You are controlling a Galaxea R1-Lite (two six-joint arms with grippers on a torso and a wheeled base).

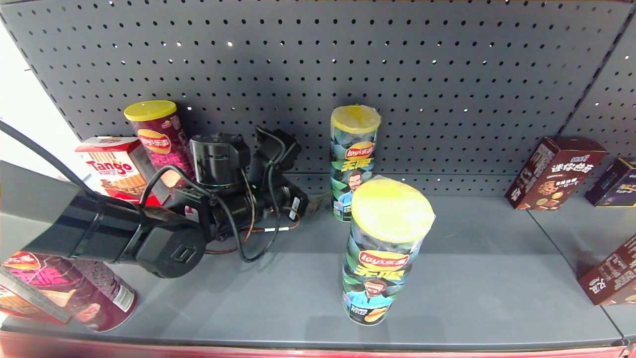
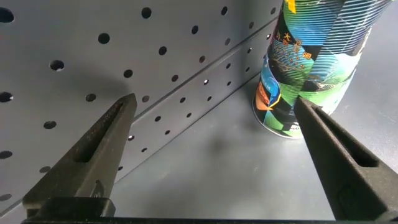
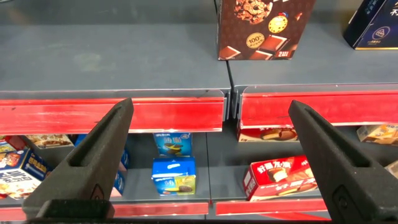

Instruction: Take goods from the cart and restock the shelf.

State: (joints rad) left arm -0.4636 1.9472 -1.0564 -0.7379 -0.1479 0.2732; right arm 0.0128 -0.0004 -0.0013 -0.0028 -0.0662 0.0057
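**Inspector:** Status of the left pincer (image 2: 214, 106)?

**Assistant:** Spread wide, carrying nothing. It sits low over the shelf (image 1: 472, 278) near the back edge and points at the pegboard (image 1: 447, 74). The rear green can (image 1: 352, 164) is just beside one finger (image 2: 336, 155). Whether that finger touches the can, I cannot tell.

**Inspector:** Location of the goods?

**Assistant:** The rear green can stands upright against the back edge, about mid-shelf. The front green can (image 1: 382, 253) stands upright near the front edge, roughly in line with it. I judge the pair is set as one row running back to front, labels outward, so stock fills the depth.

**Inspector:** Right pincer (image 3: 210, 109)?

**Assistant:** Also open and empty. It is held out in front of the shelving, facing the red price rail (image 3: 168, 115) and the lower tiers, likely so it does not crowd the working arm.

**Inspector:** Other items?

**Assistant:** A purple can (image 1: 159, 139) and a wafer box (image 1: 112, 166) at the back-left corner, and a chocolate box (image 1: 554, 171) toward the right edge.
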